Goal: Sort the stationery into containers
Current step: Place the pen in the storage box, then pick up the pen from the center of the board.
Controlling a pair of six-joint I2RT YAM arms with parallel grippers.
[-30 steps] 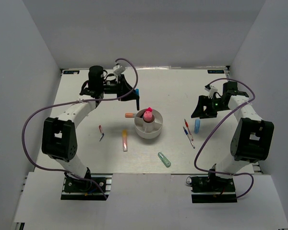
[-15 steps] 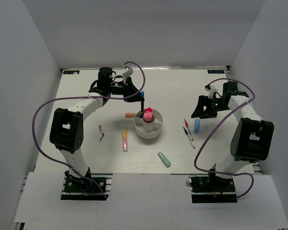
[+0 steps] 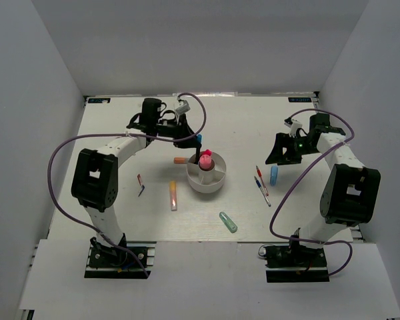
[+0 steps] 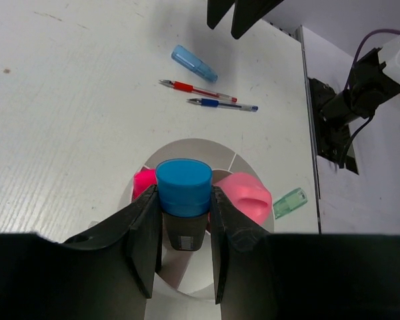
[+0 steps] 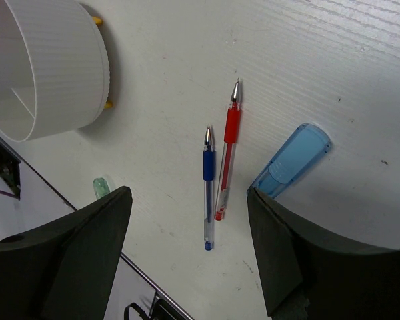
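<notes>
Fingers (image 4: 145, 247) of the left arm are clamped on a black-and-blue highlighter (image 4: 183, 183), one on each side of its barrel, blue cap uppermost, held upright. Directly beneath them sits the round white cup (image 4: 195, 141), its dividing walls partly visible past the held highlighter. A pink highlighter (image 4: 243, 199) stands in the cup just right of these fingers, and a further pink piece (image 4: 144, 181) shows just left of the held barrel. Which compartment holds either cannot be determined. Whether the held highlighter's lower end has entered the cup is hidden by the fingers. A mint-green highlighter (image 4: 290, 202) lies on the bench (image 4: 67, 100) to the right of the cup, well apart from it. Right-arm fingers (image 5: 87, 253) are spread wide with nothing between them, hovering above the bench. Below the gap lie a red pen (image 5: 228, 157) and a blue pen (image 5: 207, 187), side by side and nearly parallel, with a light blue highlighter (image 5: 292, 162) just beside the red pen, towards the right-hand finger. An orange highlighter (image 3: 180, 161) lies just beside the cup wall on the left arm's side, and an orange-and-pink highlighter (image 3: 173, 195) lies nearer the arm bases.
</notes>
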